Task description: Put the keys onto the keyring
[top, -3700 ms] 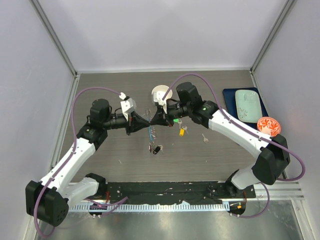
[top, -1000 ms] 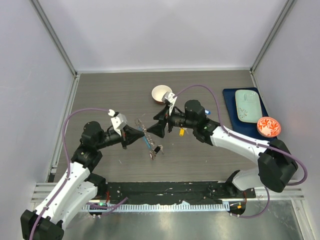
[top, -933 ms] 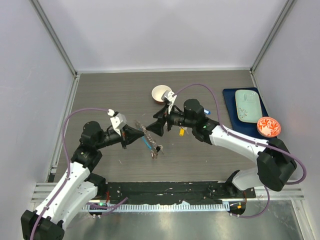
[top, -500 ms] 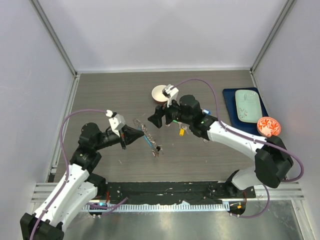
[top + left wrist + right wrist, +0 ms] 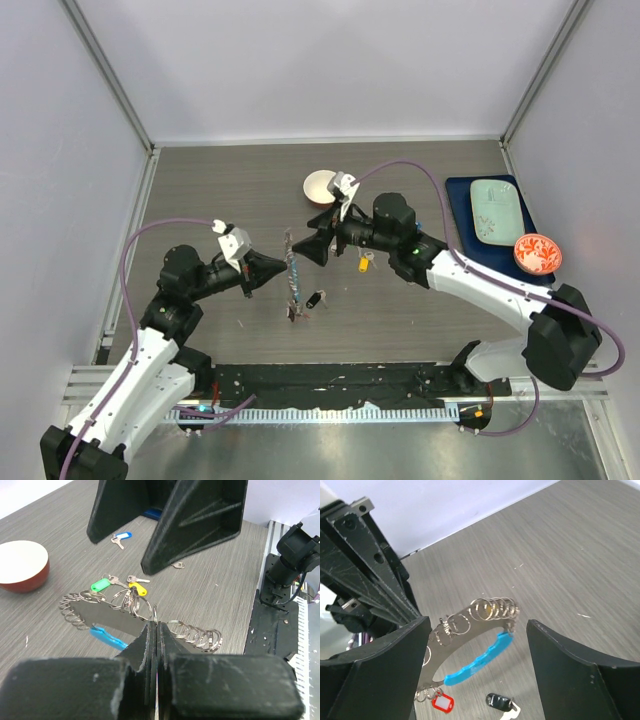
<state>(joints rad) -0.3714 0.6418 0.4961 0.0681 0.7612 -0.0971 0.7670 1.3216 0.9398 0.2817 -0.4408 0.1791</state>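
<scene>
Compared with half a second ago, the keyring (image 5: 292, 272) has swung. It then ran slantwise across the gap between the arms. Now it stands almost edge-on to the overhead camera, in a line from far to near, raised off the surface (image 5: 220, 190).

The left claw (image 5: 272, 268) still grips it, jaws pressed together on the thin wire about midway along the loop. The blue tag (image 5: 480, 662) curves along the loop's lower side.

The right claw (image 5: 303, 251) has stayed close to the loop. Its jaws are spread wide and hold nothing, and in its wrist view the loop sits framed between its two fingers (image 5: 390, 670).

A red-tagged key (image 5: 442, 702) appears to hang from the loop's near end. The green-tagged key (image 5: 100, 585) and the yellow-tagged key (image 5: 138, 583) lie on the surface to the right of the loop. A black-tagged key (image 5: 500, 702) lies close to the near end, and whether it is threaded cannot be told.

The turn seems meant to present the loop to the empty claw, so the task looks partly done, with several keys left to collect.
</scene>
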